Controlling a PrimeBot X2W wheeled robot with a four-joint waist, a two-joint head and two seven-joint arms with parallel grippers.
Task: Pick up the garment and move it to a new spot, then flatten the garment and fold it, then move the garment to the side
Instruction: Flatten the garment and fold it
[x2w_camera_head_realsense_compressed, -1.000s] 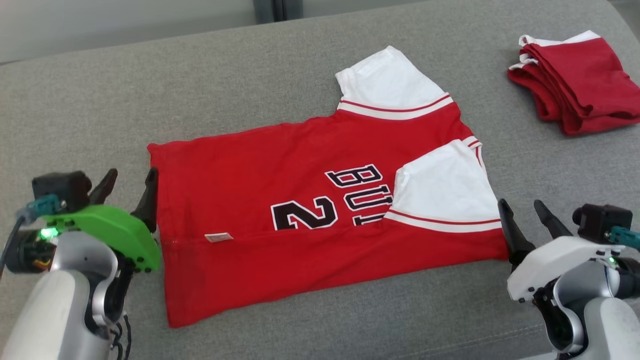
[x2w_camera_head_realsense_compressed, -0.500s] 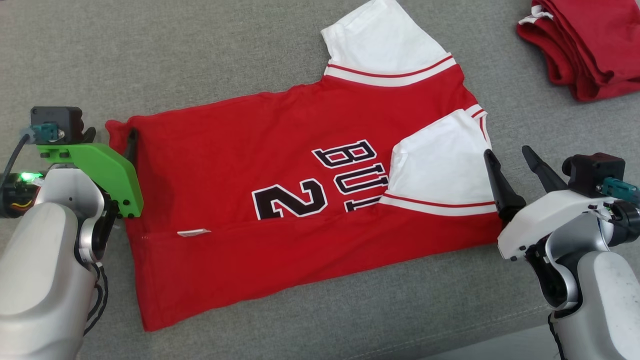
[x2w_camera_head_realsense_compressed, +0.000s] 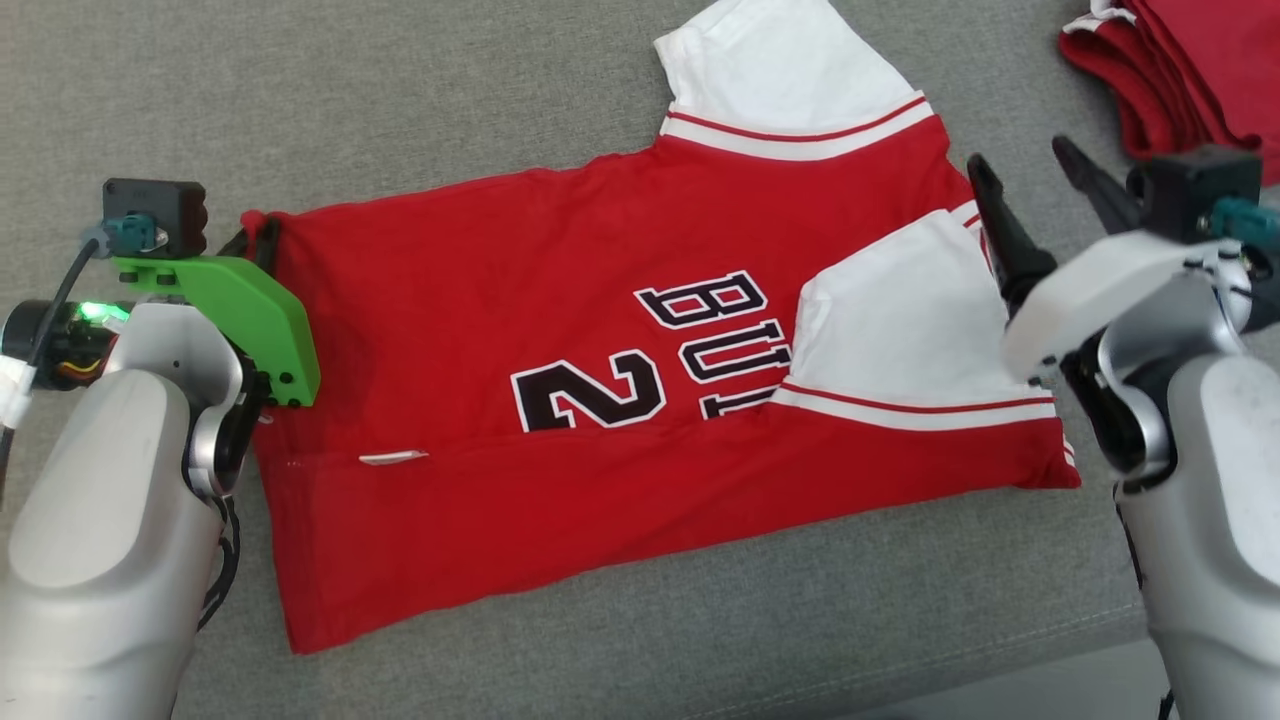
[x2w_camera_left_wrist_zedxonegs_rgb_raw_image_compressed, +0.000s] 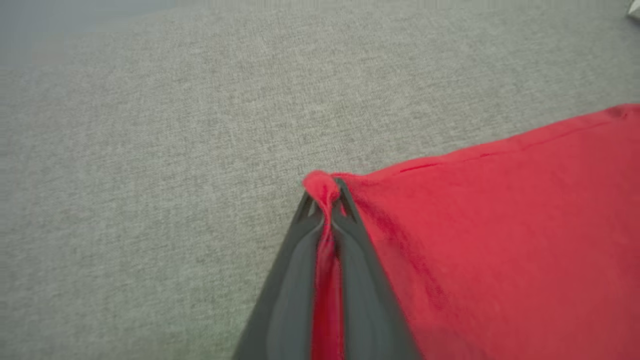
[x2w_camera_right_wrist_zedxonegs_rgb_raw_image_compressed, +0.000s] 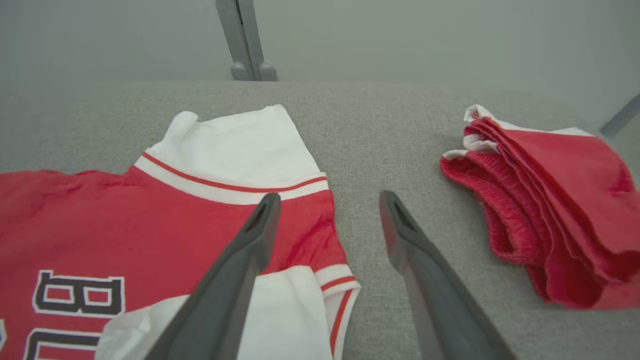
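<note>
Now shut where it gaped a second ago, the left tool (x2w_camera_left_wrist_zedxonegs_rgb_raw_image_compressed: 325, 196) pinches the red jersey's (x2w_camera_head_realsense_compressed: 560, 300) far hem corner. The jersey's length runs toward the right tool (x2w_camera_head_realsense_compressed: 1018, 152), wide open and empty above its shoulder edge.

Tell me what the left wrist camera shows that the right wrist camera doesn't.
Left wrist view: the left gripper shut on a bunched corner of the red jersey. Right wrist view: the right gripper open at the jersey's shoulder end, a white sleeve, black lettering, a folded red garment and a grey post behind. Both: the jersey's red cloth lying on the grey cushion.
</note>
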